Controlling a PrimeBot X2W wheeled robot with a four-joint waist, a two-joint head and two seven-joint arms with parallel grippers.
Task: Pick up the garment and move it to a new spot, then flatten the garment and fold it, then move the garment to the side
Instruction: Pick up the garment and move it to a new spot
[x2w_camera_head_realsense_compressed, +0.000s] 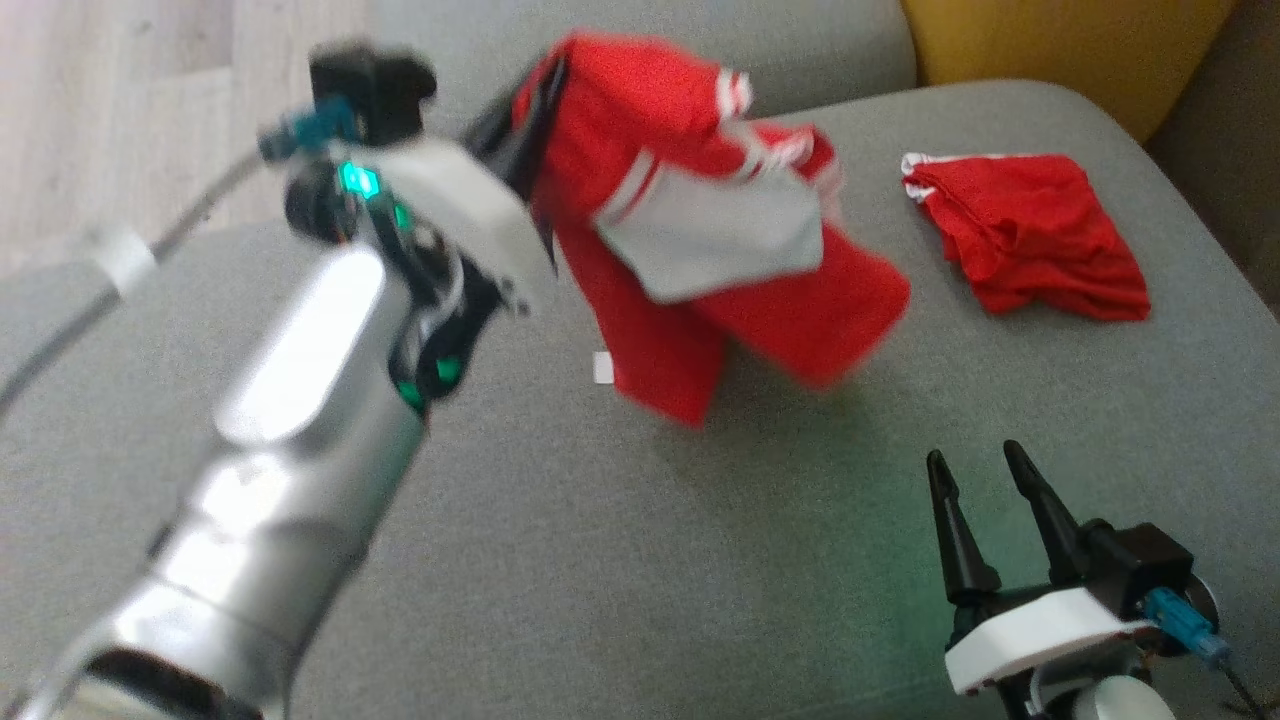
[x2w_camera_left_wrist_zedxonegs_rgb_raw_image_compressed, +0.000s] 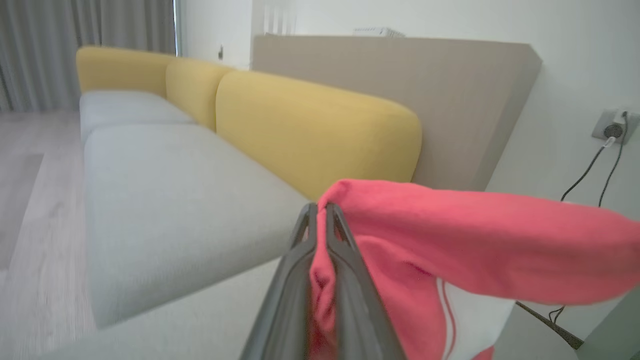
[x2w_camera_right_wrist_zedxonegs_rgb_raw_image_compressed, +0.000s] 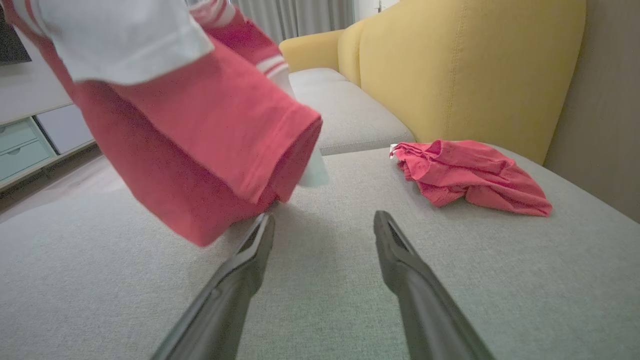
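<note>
1. Above the grey sofa seat (x2w_camera_head_realsense_compressed: 650, 560), our left gripper (x2w_camera_head_realsense_compressed: 540, 100) has its fingers pressed together on a fold of the red and white garment (x2w_camera_head_realsense_compressed: 700, 230), so the garment is raised off the cushion.
2. The garment's long axis runs downward from that pinch. It drapes to the right of our left fingers, and its lower hem comes close to the seat. We cannot tell whether it brushes the fabric.
3. Our right gripper (x2w_camera_head_realsense_compressed: 975, 460) sits low over the near right part of the seat, fingers spread wide and holding nothing.
4. The hanging hem lies ahead of the right gripper and to its left, near its left fingertip in the right wrist view. We judge the right arm the nearer one for catching a free edge once the garment is laid down.
5. A second red garment (x2w_camera_head_realsense_compressed: 1035, 235) lies crumpled on the seat's far right, well apart from both grippers and close to the yellow backrest (x2w_camera_right_wrist_zedxonegs_rgb_raw_image_compressed: 470, 65).
6. The only containers are pale drawers (x2w_camera_right_wrist_zedxonegs_rgb_raw_image_compressed: 20, 145) beyond the sofa; they are shut, so their contents are hidden.
</note>
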